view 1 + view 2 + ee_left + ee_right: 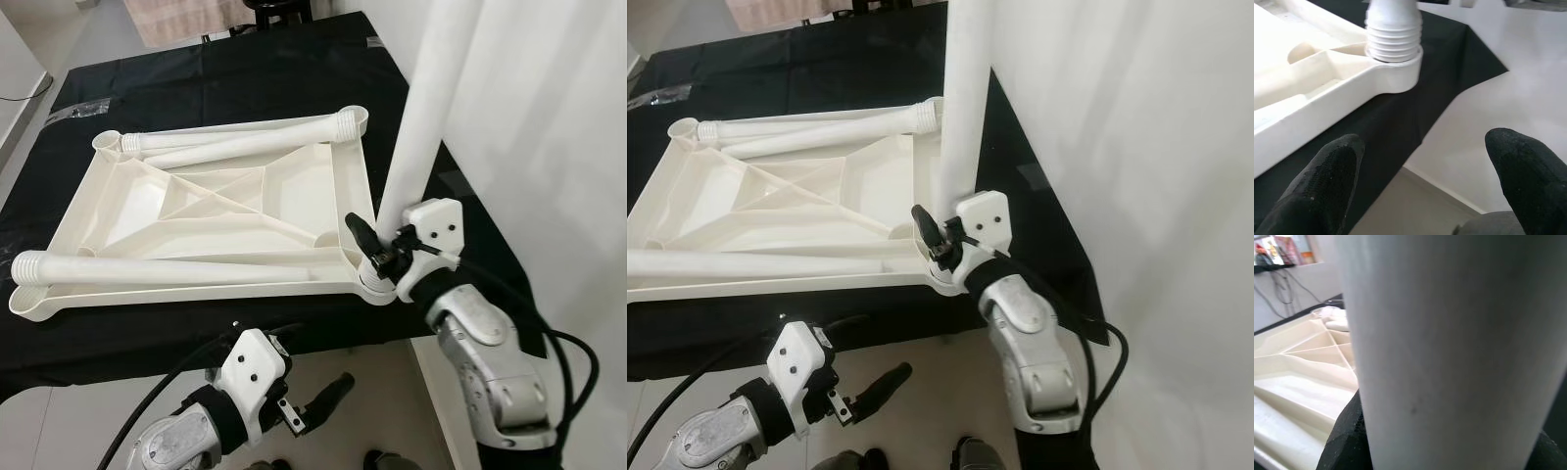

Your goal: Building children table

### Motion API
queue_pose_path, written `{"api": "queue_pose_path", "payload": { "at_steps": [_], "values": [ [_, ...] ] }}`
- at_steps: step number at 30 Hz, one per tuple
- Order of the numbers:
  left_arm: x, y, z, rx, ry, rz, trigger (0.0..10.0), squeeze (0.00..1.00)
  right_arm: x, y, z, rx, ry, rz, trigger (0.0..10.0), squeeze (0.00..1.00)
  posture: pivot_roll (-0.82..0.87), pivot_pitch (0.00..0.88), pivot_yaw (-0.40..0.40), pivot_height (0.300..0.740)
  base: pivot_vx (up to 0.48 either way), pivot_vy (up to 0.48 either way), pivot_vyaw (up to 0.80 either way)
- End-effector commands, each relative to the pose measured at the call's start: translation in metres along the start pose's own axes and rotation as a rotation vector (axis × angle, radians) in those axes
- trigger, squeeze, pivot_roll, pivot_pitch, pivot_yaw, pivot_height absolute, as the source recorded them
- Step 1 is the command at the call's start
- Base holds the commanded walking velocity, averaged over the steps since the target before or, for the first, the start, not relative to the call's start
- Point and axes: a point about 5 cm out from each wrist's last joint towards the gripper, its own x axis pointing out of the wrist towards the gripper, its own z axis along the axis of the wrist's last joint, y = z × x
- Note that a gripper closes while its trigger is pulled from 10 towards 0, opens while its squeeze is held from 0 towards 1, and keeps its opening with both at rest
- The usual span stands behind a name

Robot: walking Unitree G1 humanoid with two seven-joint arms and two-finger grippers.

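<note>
A white plastic table top [323, 186] lies upside down on a black cloth. One white leg [416, 127] stands upright in its near right corner socket [1396, 73], threaded end [1394, 29] down. My right gripper [377, 250] is shut on this leg just above the socket; the leg [1449, 342] runs between its fingers [1344, 440]. A loose leg [167, 271] lies along the near rim, and two more [245, 130] lie along the far rim. My left gripper [318, 401] hangs open below the table's front edge, its fingers [1317, 191] spread and holding nothing.
The black-covered table [245, 78] ends close to the right of the socket corner. A white wall or curtain [549, 117] rises just beyond it. Pale floor [69, 421] lies below the front edge. A pinkish cloth [186, 15] lies at the far end.
</note>
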Motion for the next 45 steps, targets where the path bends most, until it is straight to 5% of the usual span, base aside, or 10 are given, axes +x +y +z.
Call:
{"api": "queue_pose_path", "payload": {
  "at_steps": [1, 9, 25, 33, 45],
  "values": [
    [-0.003, 0.003, -0.004, 0.012, 0.024, 0.013, 10.0, 0.0, -0.008, -0.002, -0.028, 0.057, 0.124, 0.023, 10.0, 0.0, 0.01, 0.21, 0.072, 0.74, 0.0, 0.0, 0.0],
    [-0.005, 0.005, -0.004, 0.018, 0.024, 0.016, 10.0, 0.0, -0.024, 0.0, -0.04, -0.155, 0.168, 0.228, 10.0, 0.0, 0.01, 0.215, 0.091, 0.74, 0.0, 0.0, 0.0],
    [-0.005, 0.003, -0.005, 0.013, 0.026, 0.016, 10.0, 0.0, -0.003, -0.031, -0.02, -0.082, 0.162, 0.466, 10.0, 0.0, 0.02, 0.216, 0.087, 0.74, 0.0, 0.0, 0.0],
    [-0.007, -0.002, -0.004, 0.008, 0.028, 0.011, 10.0, 0.0, 0.006, -0.056, 0.006, -0.046, 0.114, 0.717, 10.0, 0.0, 0.03, 0.221, 0.086, 0.74, 0.0, 0.0, 0.0],
    [-0.014, -0.008, 0.0, 0.001, 0.035, 0.006, 10.0, 0.0, 0.006, -0.064, 0.013, -0.009, 0.084, 0.874, 10.0, 0.0, 0.06, 0.259, 0.096, 0.74, 0.0, 0.0, 0.0]
  ]
}}
